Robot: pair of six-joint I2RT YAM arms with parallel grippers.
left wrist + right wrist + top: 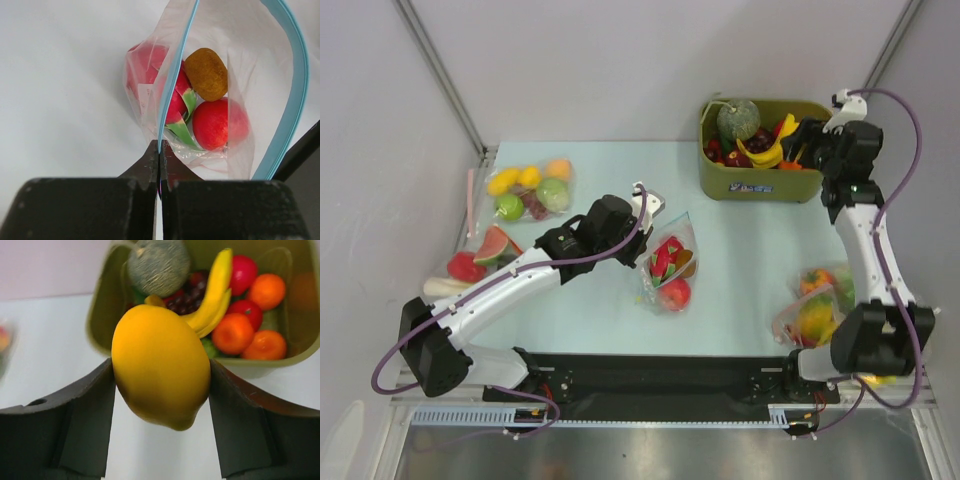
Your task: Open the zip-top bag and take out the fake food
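Task object: small clear soft-plastic zip-top bag [670, 262] with a blue-green zip strip [295, 85]. It lies mid-way across the pale table [590, 300], between the two arms, with its mouth open.
Contents: glossy plastic fake food [215, 122] inside the bag, comprising red pieces, one brown oval piece [206, 73] and a strip of green.
Left gripper [159, 150]: fingers pressed together on the near lip of the zip strip, holding that side of the mouth. The far lip curves free to the right.
Right gripper [161, 400]: clamped on a smooth yellow lemon-shaped plastic fruit [160, 365], well apart from the bag, at the olive-green plastic bin [760, 185]. Whether the fruit hangs over the bin or just beside its rim cannot be told.
Bin contents: netted green melon [159, 265], yellow banana [215, 295], and orange and red round fruits.
Surroundings: four further clear bags of plastic fruit [530, 190], two at the left and two beside the right arm's base.
Step in hand: judged to be removal. The mouth is open, one piece is out, and several are in the bag.
Next move: judged to call for release of the yellow fruit into the bin. The right gripper would then enter between the two lips for the piece nearest the mouth, the left pinch holding the soft plastic from collapsing.
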